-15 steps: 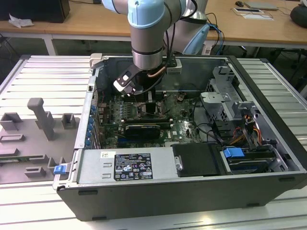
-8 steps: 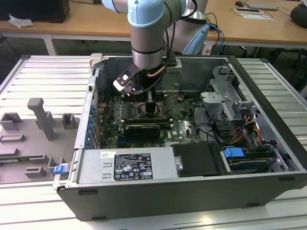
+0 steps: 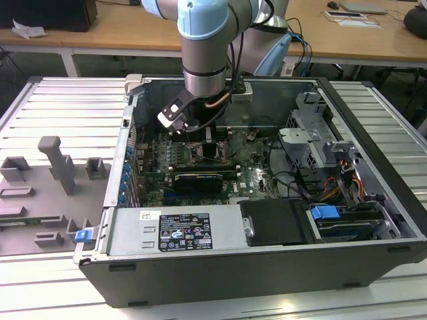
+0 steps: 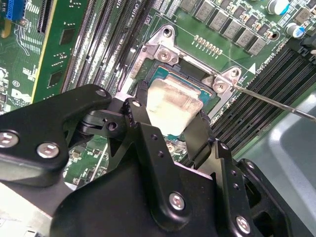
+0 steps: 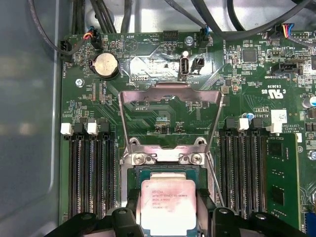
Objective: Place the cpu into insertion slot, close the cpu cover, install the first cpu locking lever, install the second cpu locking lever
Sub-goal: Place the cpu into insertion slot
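My gripper (image 4: pixel 170 112) is shut on the cpu (image 5: pixel 168 205), a flat square chip with a pale silvery top, one black finger (image 4: pixel 139 106) on each side. In both wrist views the chip sits level over the insertion slot (image 5: pixel 164 158), a silver-rimmed socket (image 4: pixel 160 53) in the green board; I cannot tell whether it rests in it. The cpu cover (image 5: pixel 170 90), a thin metal frame, stands swung open beyond the socket. A thin wire locking lever (image 4: pixel 276 102) stands free beside the socket. In the exterior view the gripper (image 3: pixel 200 137) reaches down inside the computer case (image 3: pixel 267 267).
Long black memory slots (image 5: pixel 89 173) flank the socket on both sides. A coin battery (image 5: pixel 105 64) and cables (image 5: pixel 113 15) lie beyond the cover. The case holds a power supply (image 3: pixel 173 230) and drive cage (image 3: pixel 313 133). Grey fixtures (image 3: pixel 57 163) stand at the exterior view's left.
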Robot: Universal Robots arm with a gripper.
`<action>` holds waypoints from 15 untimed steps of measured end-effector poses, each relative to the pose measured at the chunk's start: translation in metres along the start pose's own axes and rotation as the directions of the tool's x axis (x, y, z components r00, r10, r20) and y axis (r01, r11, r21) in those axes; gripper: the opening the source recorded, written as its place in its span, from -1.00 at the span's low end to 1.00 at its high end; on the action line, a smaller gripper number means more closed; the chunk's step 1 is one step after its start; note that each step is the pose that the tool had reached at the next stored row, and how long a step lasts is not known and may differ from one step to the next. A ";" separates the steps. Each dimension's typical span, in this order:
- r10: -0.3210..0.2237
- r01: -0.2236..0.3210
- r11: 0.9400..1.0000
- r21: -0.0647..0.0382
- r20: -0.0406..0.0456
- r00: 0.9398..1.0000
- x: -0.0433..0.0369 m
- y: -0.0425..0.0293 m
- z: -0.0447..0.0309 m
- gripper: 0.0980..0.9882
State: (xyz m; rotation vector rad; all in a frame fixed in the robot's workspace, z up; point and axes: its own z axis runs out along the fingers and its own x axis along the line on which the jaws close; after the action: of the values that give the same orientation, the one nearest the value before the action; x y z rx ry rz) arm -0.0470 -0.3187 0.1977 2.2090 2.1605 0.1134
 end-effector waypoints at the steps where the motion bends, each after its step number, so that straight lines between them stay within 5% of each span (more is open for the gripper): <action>1: 0.000 0.000 1.000 0.000 0.000 1.000 -0.0001 -0.0001 0.0000 -0.01; 3: 0.000 0.000 1.000 0.000 0.000 1.000 0.0000 0.0000 0.0002 0.15; 13: 0.000 0.000 1.000 0.000 -0.005 1.000 0.0002 0.0009 -0.0104 0.15; 15: 0.000 0.000 1.000 0.001 -0.005 1.000 0.0002 0.0011 -0.0115 -0.02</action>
State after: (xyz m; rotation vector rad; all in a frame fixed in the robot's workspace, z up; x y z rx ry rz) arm -0.0469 -0.3186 0.2093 2.2123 2.1632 0.1186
